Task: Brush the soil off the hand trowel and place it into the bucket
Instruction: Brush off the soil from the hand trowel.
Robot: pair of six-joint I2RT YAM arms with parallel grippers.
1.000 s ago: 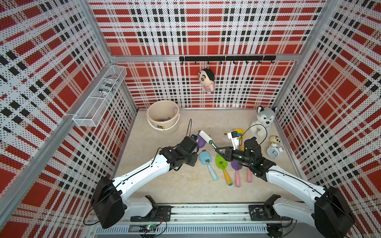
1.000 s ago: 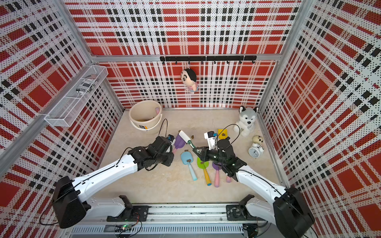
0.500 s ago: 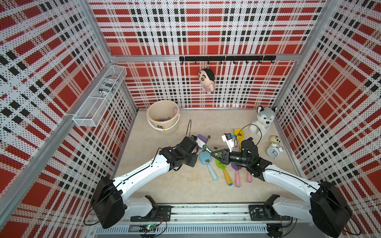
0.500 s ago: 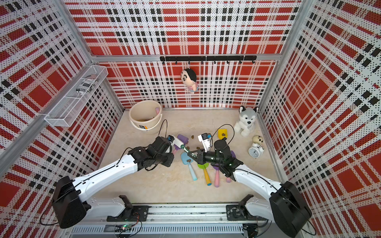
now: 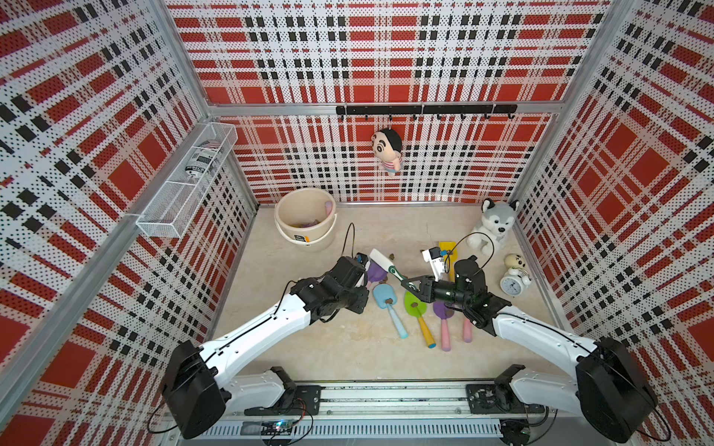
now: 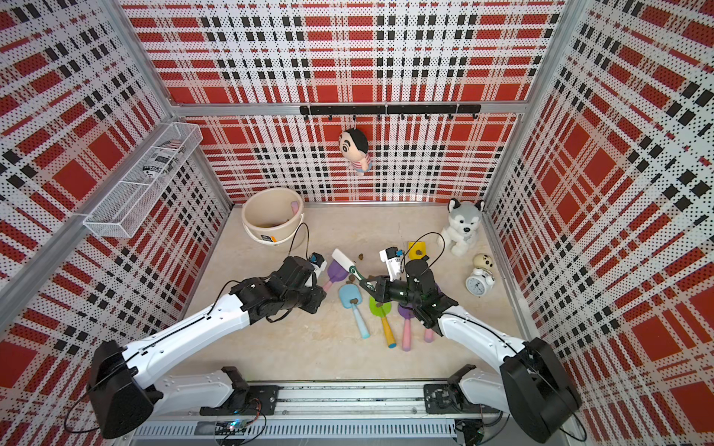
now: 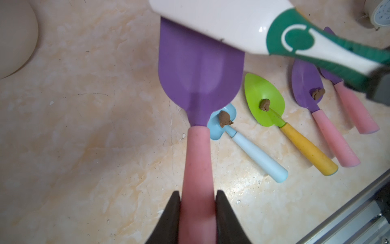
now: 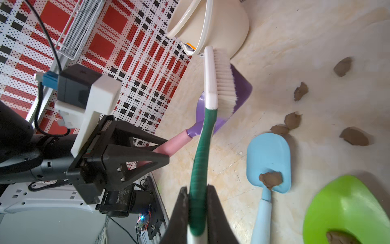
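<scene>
In both top views your left gripper [image 5: 364,282] holds the trowel [image 5: 376,272] by its pink handle while your right gripper [image 5: 410,285] lays the brush [image 5: 382,262] across the blade, likely to sweep it, and the bucket [image 5: 305,216] waits well apart by the back wall. The left wrist view shows you jaws narrow on that handle, the visible blade bare, and soil [image 7: 224,118] on spare trowels [image 7: 263,101] on the beige marbled table [image 7: 84,126]. In the right wrist view, jaws pinch the green brush handle, bristles sit at the blade, loose lumps lie beside it, and plaid walls [image 8: 126,42] stand close.
</scene>
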